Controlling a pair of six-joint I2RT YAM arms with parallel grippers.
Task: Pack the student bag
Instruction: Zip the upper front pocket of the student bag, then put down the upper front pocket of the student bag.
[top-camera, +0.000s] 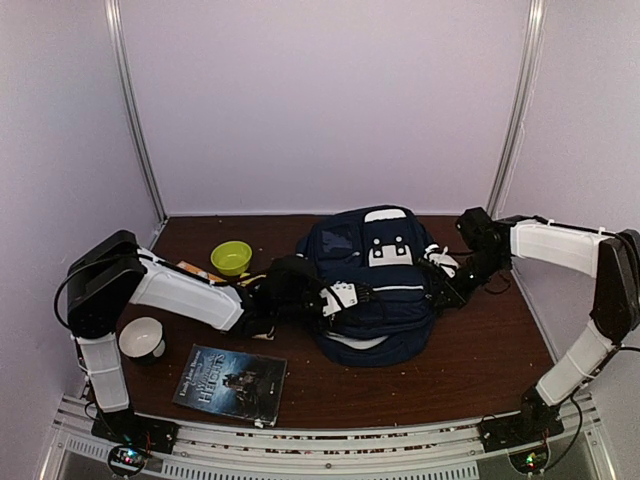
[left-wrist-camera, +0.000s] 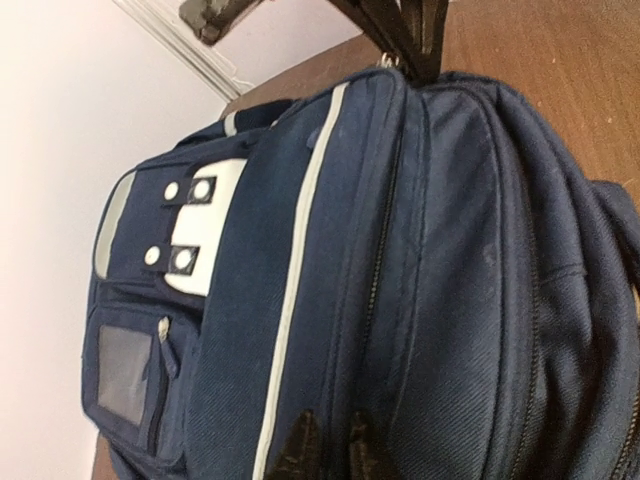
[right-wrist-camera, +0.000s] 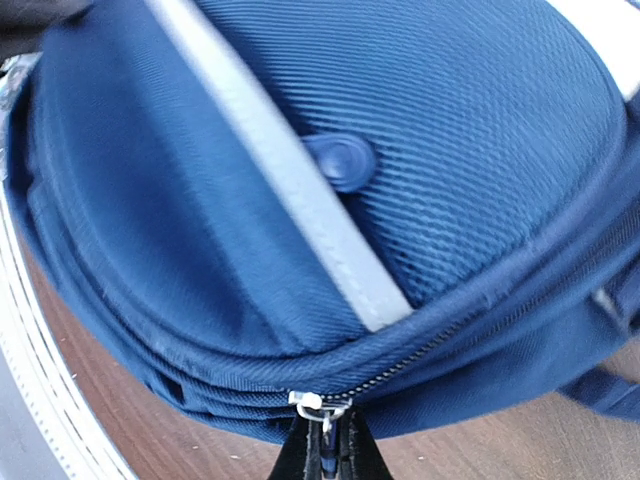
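The student bag (top-camera: 375, 300) lies flat in the middle of the brown table (top-camera: 480, 365), front pockets facing up, with its white patch (top-camera: 388, 250) towards the far wall and a white stripe (left-wrist-camera: 300, 260) running along its front. At the bag's right side the right gripper (right-wrist-camera: 322, 450) has its fingers pressed together on the silver zip pull (right-wrist-camera: 306, 403), whose tab goes down between the tips, right at the edge of the bag just above the table. At the bag's left side the left gripper (left-wrist-camera: 332, 455) sits against the blue fabric; its two dark fingertips (left-wrist-camera: 300, 450) are close together with a narrow gap between them, and I cannot tell whether they pinch any cloth (the contact lies at the very bottom edge of the wrist view). Left of the bag, beyond the left arm's white forearm, stands a green bowl (top-camera: 232, 257). Near the left arm's base there is a white cup (top-camera: 143, 338), and just beside it, towards the near edge of the table, a dark-covered book (top-camera: 230, 383) lies flat, well apart from the bag
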